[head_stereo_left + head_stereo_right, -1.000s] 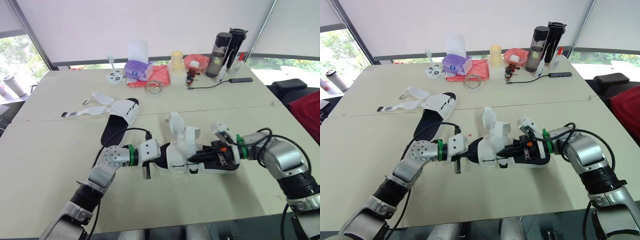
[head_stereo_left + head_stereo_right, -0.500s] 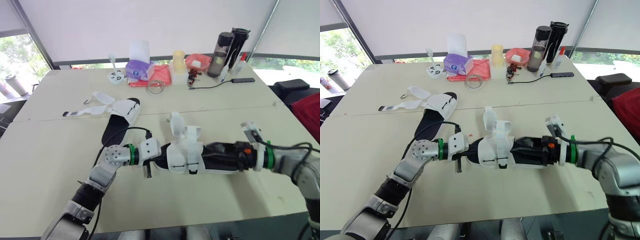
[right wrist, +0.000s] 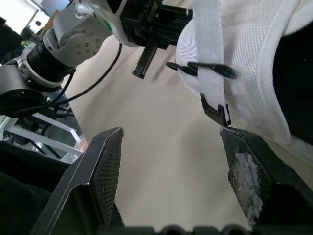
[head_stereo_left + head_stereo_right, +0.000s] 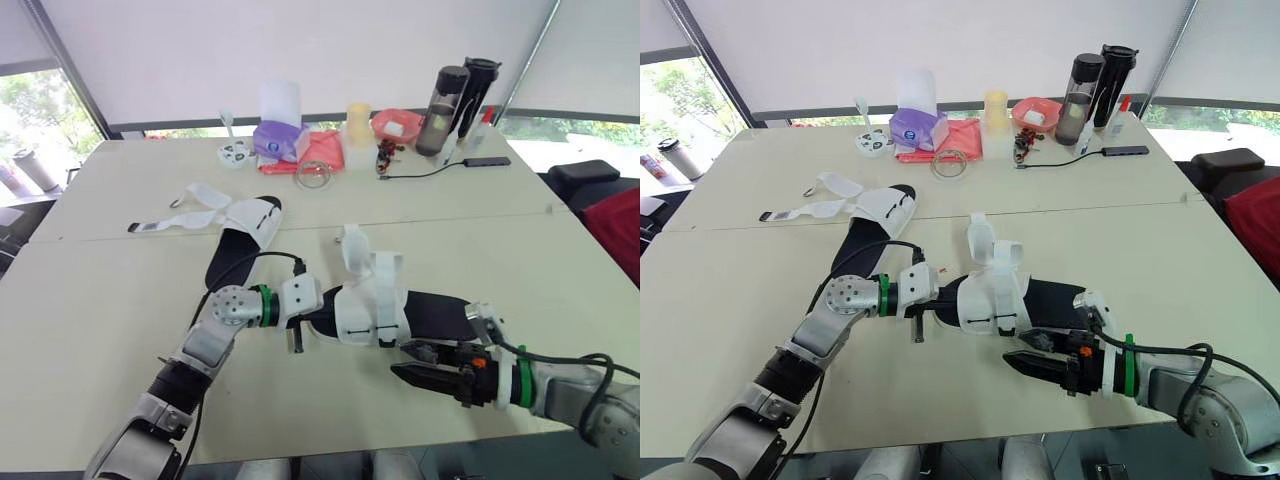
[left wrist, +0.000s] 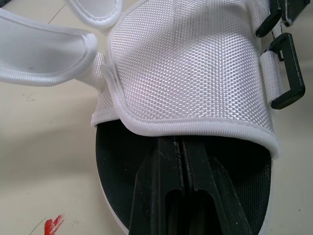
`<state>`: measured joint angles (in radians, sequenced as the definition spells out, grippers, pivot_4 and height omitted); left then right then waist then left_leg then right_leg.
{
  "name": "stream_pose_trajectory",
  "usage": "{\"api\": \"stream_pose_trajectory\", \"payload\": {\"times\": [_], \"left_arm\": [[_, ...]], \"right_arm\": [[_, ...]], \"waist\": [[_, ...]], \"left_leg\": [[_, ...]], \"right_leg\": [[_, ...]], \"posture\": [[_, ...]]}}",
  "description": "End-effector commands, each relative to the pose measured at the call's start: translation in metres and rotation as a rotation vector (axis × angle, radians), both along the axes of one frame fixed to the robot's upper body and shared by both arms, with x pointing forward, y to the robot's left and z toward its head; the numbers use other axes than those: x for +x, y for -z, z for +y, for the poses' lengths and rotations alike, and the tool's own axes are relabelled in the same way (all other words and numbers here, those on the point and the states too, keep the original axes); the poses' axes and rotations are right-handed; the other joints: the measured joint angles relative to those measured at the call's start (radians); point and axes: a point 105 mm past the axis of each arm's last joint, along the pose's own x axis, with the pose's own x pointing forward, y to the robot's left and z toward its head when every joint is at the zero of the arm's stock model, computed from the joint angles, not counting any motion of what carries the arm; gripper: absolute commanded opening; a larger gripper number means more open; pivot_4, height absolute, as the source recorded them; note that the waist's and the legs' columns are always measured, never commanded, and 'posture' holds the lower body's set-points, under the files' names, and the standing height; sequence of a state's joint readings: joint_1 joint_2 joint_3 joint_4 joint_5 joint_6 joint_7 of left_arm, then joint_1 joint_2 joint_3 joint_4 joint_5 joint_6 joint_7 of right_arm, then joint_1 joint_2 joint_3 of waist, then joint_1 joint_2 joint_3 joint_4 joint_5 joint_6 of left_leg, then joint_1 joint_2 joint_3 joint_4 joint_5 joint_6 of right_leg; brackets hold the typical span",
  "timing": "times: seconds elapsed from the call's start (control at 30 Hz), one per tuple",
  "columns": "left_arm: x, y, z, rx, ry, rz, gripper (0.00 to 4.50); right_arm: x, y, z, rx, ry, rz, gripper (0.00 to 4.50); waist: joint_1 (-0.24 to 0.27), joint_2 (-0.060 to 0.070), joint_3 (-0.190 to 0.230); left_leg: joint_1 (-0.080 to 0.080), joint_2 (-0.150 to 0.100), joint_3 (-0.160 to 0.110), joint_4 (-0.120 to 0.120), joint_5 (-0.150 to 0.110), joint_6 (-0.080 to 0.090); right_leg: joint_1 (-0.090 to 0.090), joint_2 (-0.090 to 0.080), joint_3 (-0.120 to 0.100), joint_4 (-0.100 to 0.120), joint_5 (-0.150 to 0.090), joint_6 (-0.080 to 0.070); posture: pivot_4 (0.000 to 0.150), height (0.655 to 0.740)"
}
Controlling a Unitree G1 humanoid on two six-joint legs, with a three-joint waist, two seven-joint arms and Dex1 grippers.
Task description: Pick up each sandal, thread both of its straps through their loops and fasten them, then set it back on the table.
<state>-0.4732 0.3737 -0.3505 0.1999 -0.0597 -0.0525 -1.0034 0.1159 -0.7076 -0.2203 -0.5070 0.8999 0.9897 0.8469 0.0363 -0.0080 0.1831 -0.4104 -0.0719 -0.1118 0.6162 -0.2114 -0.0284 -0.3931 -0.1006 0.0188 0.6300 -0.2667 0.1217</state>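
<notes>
Near sandal (image 4: 372,305) lies mid-desk (image 4: 90,330), sole down. Its long axis runs 9 to 3 o'clock; we read the toe at 9 and the bare black heel at 3.

Left gripper (image 5: 180,147) has its jaws together, clamped on the sole at the toe end, just under the edge of the white mesh upper. Right gripper (image 4: 1025,360) hovers off the sandal's 6 o'clock side, near but not touching. Its jaws are wide apart and hold nothing.

The loose strap (image 4: 352,245) stands up on the sandal's 12 o'clock side. The black loops (image 3: 215,105) sit along the 6 o'clock edge, facing the right gripper. One strap already looks threaded, so we judge the step as grip its tip, then pull it through.

To do it well:
- the left jaws keep the toe pinned so the sandal can't swivel
- the right jaws go to the 6 o'clock edge and pinch the threaded strap close to its free tip
- the strap is pulled flat, in line with the loop slot, since a twisted or skewed strap will likely jam
- the pull goes toward 6 o'clock

Second sandal (image 4: 245,225) sits at 10 o'clock from the first, well apart, straps splayed open, not yet done.
</notes>
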Motion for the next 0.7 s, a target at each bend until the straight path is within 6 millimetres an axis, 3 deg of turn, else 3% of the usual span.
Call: {"api": "stream_pose_trajectory", "payload": {"times": [0.03,0.3,0.63,0.7], "left_arm": [[0.003,0.002,0.002,0.02,-0.007,0.0,0.0],[0.002,0.002,0.002,0.016,-0.008,0.002,0.0],[0.001,0.004,0.001,0.014,-0.014,0.008,0.0],[0.001,0.004,0.001,0.014,-0.014,0.009,0.0]], "right_arm": [[0.004,0.002,-0.002,-0.001,0.016,-0.027,3.35],[0.016,0.005,-0.001,0.01,0.034,-0.052,3.35],[0.019,-0.006,0.018,0.118,-0.001,-0.032,3.35],[0.019,-0.003,0.019,0.118,0.004,-0.024,2.81]], "waist": [[0.001,0.0,0.0],[0.0,0.0,0.0],[0.0,0.0,0.0],[0.0,0.0,0.0]], "left_leg": [[0.0,0.0,0.0,0.0,0.0,0.0],[0.0,0.0,0.0,0.0,0.0,0.0],[0.0,0.0,0.0,0.0,0.0,0.0],[0.0,0.0,0.0,0.0,0.0,0.0]], "right_leg": [[0.0,0.0,0.0,0.0,0.0,0.0],[0.0,0.0,0.0,0.0,0.0,0.0],[0.0,0.0,0.0,0.0,0.0,0.0],[0.0,0.0,0.0,0.0,0.0,0.0]], "posture": [[0.15,0.74],[0.15,0.74],[0.15,0.74],[0.15,0.74]]}}
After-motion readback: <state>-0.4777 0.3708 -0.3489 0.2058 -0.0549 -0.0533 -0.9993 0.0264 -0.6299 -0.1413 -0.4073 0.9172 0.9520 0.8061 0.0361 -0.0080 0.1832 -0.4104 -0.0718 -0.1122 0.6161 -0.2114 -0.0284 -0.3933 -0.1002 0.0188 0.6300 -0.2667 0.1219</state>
